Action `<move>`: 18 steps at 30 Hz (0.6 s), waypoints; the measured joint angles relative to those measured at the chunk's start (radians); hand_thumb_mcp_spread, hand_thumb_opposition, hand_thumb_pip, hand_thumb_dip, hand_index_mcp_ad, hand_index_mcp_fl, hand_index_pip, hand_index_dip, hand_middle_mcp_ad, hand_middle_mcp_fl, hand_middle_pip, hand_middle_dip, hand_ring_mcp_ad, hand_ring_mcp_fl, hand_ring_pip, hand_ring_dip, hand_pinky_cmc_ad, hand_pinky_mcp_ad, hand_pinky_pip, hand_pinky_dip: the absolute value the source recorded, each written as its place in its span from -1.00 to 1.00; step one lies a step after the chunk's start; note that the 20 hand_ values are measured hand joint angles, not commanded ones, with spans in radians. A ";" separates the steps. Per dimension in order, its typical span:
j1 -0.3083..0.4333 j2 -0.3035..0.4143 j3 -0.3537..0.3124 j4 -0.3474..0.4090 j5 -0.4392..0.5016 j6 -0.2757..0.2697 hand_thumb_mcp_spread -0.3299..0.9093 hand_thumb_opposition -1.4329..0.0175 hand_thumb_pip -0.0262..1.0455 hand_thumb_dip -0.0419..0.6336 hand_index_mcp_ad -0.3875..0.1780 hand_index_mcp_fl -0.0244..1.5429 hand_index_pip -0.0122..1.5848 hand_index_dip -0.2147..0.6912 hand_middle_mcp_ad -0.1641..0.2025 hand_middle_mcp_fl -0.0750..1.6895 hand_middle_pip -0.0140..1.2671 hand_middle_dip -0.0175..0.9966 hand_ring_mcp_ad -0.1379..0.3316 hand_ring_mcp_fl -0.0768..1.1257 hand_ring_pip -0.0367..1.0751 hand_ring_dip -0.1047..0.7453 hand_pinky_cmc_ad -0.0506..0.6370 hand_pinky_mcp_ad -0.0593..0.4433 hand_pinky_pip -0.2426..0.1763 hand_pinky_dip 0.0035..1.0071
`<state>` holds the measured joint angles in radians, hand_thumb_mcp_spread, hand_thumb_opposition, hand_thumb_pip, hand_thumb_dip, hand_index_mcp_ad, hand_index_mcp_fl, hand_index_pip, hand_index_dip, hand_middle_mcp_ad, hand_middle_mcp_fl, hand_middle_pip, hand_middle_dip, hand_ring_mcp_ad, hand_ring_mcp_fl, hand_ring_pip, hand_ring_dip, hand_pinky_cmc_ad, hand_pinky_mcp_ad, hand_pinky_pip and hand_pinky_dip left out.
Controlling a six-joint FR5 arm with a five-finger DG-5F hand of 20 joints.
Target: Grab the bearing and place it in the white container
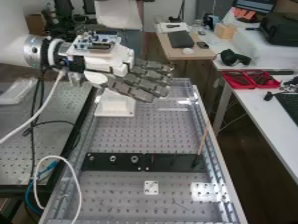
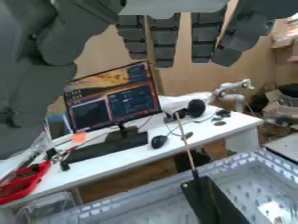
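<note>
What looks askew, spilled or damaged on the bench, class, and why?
The thin tan stick looks askew: it leans at one end of the black strip, while the round metal parts sit level towards the other. Nothing looks spilled or damaged.

- Dark grey: the hand [image 1: 138, 84].
- White: the container [image 1: 115, 107] beneath the hand.
- Grey, dotted with rows of dark holes: the bench [image 1: 126, 132] below the hand.
- Black: the plate [image 1: 159, 161], well apart from the hand.
- Red: trays [image 2: 20, 191] beyond the hand's fingertips.
</note>
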<state>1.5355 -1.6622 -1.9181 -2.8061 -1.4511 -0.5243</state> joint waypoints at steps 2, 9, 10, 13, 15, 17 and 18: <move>-0.005 -0.018 -0.020 0.021 0.018 0.014 0.16 0.05 -0.52 -0.77 0.45 -0.93 -0.88 -0.29 0.46 -0.90 -0.75 -0.69 0.49 -0.85 -0.75 -0.72 0.11 -0.05 -0.28 -0.67; -0.008 -0.033 -0.079 0.097 0.066 -0.036 0.16 0.04 -0.50 -0.76 0.37 -0.92 -0.88 -0.29 0.46 -0.90 -0.75 -0.66 0.49 -0.85 -0.76 -0.72 0.12 -0.06 -0.28 -0.67; -0.008 -0.033 -0.090 0.109 0.069 -0.042 0.16 0.04 -0.50 -0.73 0.36 -0.92 -0.88 -0.29 0.46 -0.90 -0.75 -0.66 0.49 -0.85 -0.76 -0.72 0.12 -0.06 -0.28 -0.67; -0.008 -0.029 -0.107 0.132 0.072 -0.041 0.15 0.04 -0.48 -0.72 0.35 -0.90 -0.88 -0.29 0.46 -0.90 -0.75 -0.66 0.49 -0.85 -0.76 -0.72 0.12 -0.08 -0.28 -0.67; -0.008 -0.025 -0.126 0.154 0.071 -0.051 0.17 0.03 -0.42 -0.72 0.34 -0.90 -0.86 -0.29 0.45 -0.90 -0.75 -0.66 0.49 -0.85 -0.76 -0.72 0.12 -0.07 -0.28 -0.67; -0.009 -0.023 -0.141 0.172 0.068 -0.061 0.18 0.03 -0.37 -0.69 0.34 -0.90 -0.86 -0.29 0.45 -0.90 -0.75 -0.66 0.49 -0.85 -0.76 -0.72 0.11 -0.07 -0.28 -0.67; -0.009 -0.023 -0.152 0.187 0.064 -0.062 0.18 0.03 -0.37 -0.67 0.34 -0.90 -0.86 -0.29 0.45 -0.90 -0.75 -0.66 0.49 -0.85 -0.76 -0.72 0.11 -0.07 -0.28 -0.67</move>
<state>1.5268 -1.6852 -2.0697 -2.6194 -1.3869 -0.5861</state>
